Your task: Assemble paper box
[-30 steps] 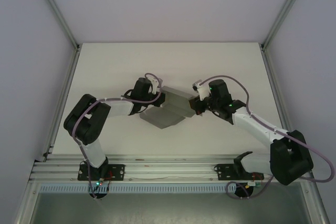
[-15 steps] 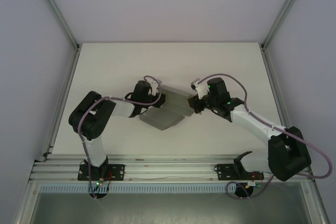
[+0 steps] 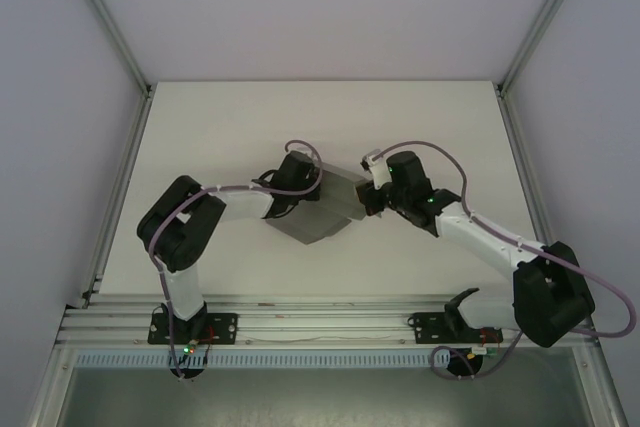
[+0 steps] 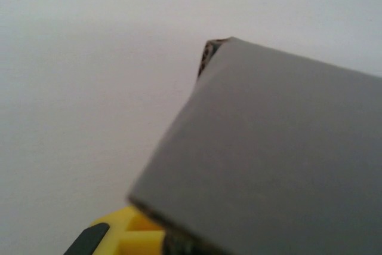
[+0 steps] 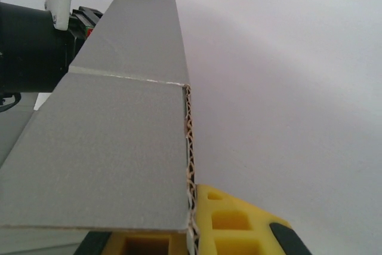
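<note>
From above: mid-fold on the box (image 3: 318, 215), partly raised, in the middle of the tabletop (image 3: 200, 127) between the arms. Gripped from both sides: left end effector (image 3: 308, 185) shut on the upper-left panel, right end effector (image 3: 368, 203) shut on the right-hand edge. Judged as the wall-raising step, not yet a closed box. Next move probably calls for swinging one panel about its crease while bracing the other, slowly, to avoid a tear or a slip. Left cable (image 3: 300, 147) looped close above the box; wrists near each other, so little room to turn.

Left wrist view: tilted grey panel across the lower right, corrugated edge at its top corner. Yellow pad (image 4: 137, 228) tucked just under the near edge, touching it. Second finger hidden.

Right wrist view: panel edge-on, its corrugated edge pinched between yellow fingers (image 5: 239, 225). Crease across the panel farther out. Black left arm (image 5: 30, 46) at the far end, crowding any inward fold.
</note>
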Robot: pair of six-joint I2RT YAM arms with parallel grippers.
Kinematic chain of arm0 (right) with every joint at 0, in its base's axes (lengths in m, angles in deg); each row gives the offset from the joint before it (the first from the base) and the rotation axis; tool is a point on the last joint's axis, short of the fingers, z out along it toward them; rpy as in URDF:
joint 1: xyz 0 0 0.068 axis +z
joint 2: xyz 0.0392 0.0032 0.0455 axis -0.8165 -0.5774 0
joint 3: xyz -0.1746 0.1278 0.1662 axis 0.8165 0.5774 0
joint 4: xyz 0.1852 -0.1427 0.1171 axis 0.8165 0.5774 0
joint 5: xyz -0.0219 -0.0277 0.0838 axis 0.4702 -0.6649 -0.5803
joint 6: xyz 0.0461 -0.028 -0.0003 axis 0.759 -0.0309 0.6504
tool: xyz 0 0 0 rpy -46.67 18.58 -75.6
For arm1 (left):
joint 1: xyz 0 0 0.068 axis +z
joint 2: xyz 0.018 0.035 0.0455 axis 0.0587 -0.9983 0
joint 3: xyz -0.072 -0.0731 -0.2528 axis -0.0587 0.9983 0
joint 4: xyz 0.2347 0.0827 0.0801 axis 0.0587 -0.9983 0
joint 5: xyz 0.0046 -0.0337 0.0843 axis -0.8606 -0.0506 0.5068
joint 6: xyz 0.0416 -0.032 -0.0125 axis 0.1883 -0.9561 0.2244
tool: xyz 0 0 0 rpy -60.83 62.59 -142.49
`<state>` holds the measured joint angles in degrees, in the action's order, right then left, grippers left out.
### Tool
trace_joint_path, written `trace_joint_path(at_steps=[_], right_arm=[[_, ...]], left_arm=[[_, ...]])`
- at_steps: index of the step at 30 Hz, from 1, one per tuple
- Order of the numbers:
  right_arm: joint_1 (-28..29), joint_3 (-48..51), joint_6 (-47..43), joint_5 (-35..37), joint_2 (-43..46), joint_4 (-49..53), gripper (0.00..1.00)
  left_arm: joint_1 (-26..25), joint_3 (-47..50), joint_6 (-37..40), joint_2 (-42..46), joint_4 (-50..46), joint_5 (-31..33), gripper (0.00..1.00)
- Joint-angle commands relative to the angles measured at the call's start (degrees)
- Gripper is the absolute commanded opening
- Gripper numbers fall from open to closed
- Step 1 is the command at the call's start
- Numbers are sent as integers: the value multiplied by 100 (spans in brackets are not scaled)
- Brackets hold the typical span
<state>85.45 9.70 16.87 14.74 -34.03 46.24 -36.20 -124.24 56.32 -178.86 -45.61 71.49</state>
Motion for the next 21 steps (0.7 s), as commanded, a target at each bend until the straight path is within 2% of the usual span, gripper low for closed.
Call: trace_joint_path(at_steps=[1, 3, 8, 9, 15, 21], right_arm=[[43, 192, 243, 552, 205, 467, 0], [56, 181, 217, 534, 189, 441, 0], [55, 212, 87, 403, 139, 345, 0], [51, 198, 65, 399, 120, 350, 0], [52, 141, -91, 304, 110, 450, 0], [56, 68, -147, 196, 134, 564, 0]], left_arm=[[340, -158, -938, -336, -1324, 1686, 0], [336, -202, -964, -494, -1311, 1567, 0], [347, 398, -350, -109, 58, 629, 0], [369, 464, -290, -19, 186, 430, 4], [401, 729, 62, 533, 844, -410, 41], [469, 848, 230, 942, 1108, -807, 51]])
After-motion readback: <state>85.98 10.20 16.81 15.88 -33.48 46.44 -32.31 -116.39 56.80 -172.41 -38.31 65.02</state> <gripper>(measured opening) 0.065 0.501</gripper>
